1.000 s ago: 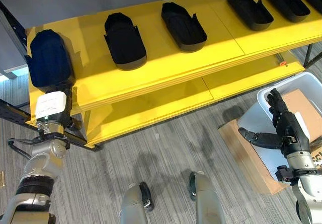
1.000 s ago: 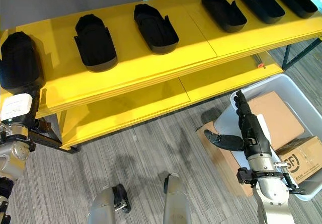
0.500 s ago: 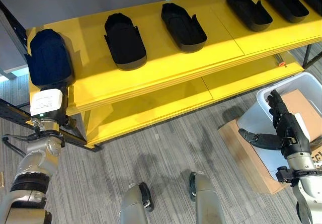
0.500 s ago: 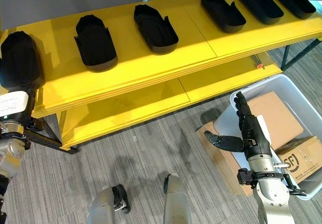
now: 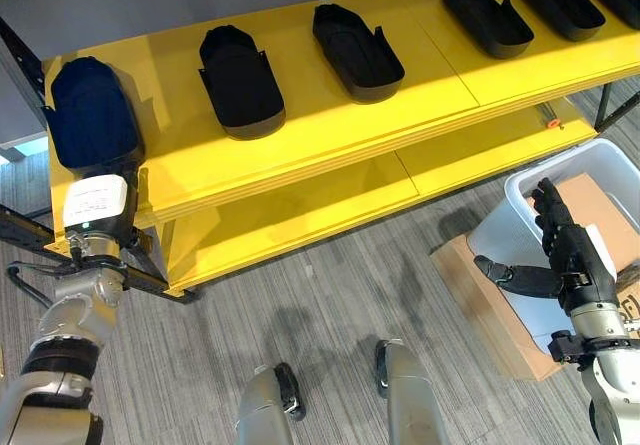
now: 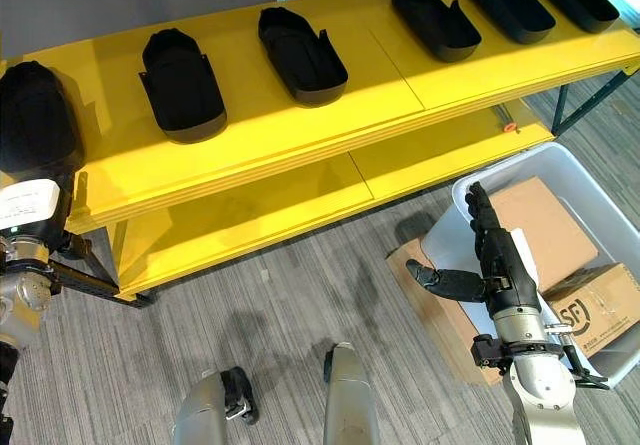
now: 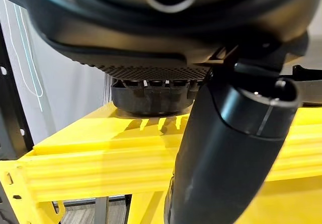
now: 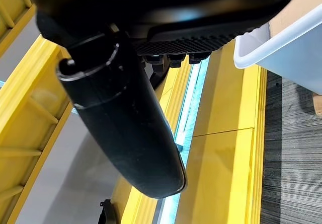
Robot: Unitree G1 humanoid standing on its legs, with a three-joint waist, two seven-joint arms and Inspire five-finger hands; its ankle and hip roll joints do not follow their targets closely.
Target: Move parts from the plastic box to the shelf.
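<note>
My left hand [image 5: 95, 205] is still at the leftmost part [image 5: 90, 113] on the shelf [image 5: 330, 115] at 10 o'clock, its fingers unreadable; right hand [image 5: 570, 255] fingers straight by the plastic box [image 5: 520, 190] at 4 o'clock.

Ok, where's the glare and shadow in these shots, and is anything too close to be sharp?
Left eye view: each black part casts a short shadow beside it. Left wrist view: the left hand sits so close that it looks soft. Right wrist view: the right hand blurs likewise, with a bright strip behind it.
</note>
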